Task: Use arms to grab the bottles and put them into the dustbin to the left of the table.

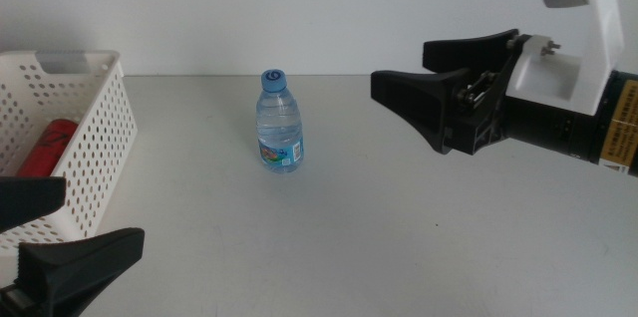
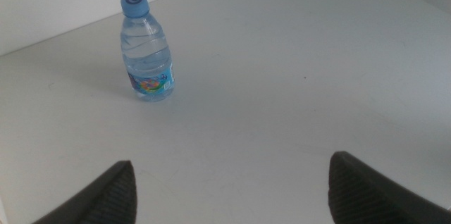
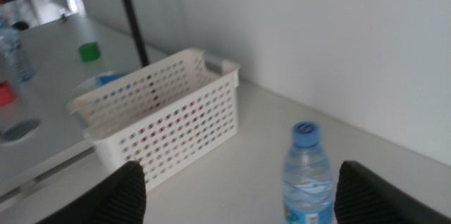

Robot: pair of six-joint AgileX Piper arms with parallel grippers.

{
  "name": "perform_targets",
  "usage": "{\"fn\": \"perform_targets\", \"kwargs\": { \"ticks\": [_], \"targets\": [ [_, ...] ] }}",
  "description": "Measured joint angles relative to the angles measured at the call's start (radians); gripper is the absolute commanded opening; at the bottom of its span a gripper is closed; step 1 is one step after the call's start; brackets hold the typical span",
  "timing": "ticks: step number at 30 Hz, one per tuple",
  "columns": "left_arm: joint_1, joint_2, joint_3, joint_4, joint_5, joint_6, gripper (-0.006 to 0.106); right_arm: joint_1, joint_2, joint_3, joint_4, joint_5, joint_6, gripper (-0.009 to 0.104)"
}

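**Water bottle alone on the table, both grippers spread**

The small blue-capped water bottle (image 1: 279,123) stands upright near the middle of the table (image 1: 399,237), toward its far side. The right gripper (image 1: 404,76) hangs above the table to the bottle's right, jaws spread wide and holding nothing, well apart from it. The left gripper (image 1: 60,222) waits at the near left corner, jaws also parted and empty. The white dustbin (image 1: 100,148) sits at the left edge with a red can (image 1: 48,148) lying inside.

Two black forked jaws are seen on the right gripper (image 1: 419,80), joined to a white plastic shell and a black arm marked with a yellow label (image 1: 620,130).
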Motion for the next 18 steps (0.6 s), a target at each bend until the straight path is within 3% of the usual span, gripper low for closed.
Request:
{"fn": "perform_targets", "kwargs": {
  "ticks": [4, 8, 11, 14, 18],
  "targets": [
    [0.000, 0.000, 0.000, 0.000, 0.000, 0.000, 0.092, 0.066, -0.106, 0.071, 0.374, 0.241, -0.328, 0.071],
    [0.000, 0.000, 0.000, 0.000, 0.000, 0.000, 0.092, 0.149, -0.203, 0.058, 0.818, 0.549, -0.816, 0.071],
    [0.000, 0.000, 0.000, 0.000, 0.000, 0.000, 0.092, 0.163, -0.246, 0.030, 1.101, 0.720, -1.147, 0.071],
    [0.000, 0.000, 0.000, 0.000, 0.000, 0.000, 0.092, 0.164, -0.280, 0.023, 1.298, 0.786, -1.346, 0.071],
    [0.000, 0.000, 0.000, 0.000, 0.000, 0.000, 0.092, 0.164, -0.293, 0.021, 1.383, 0.799, -1.427, 0.071]
  ]
}}
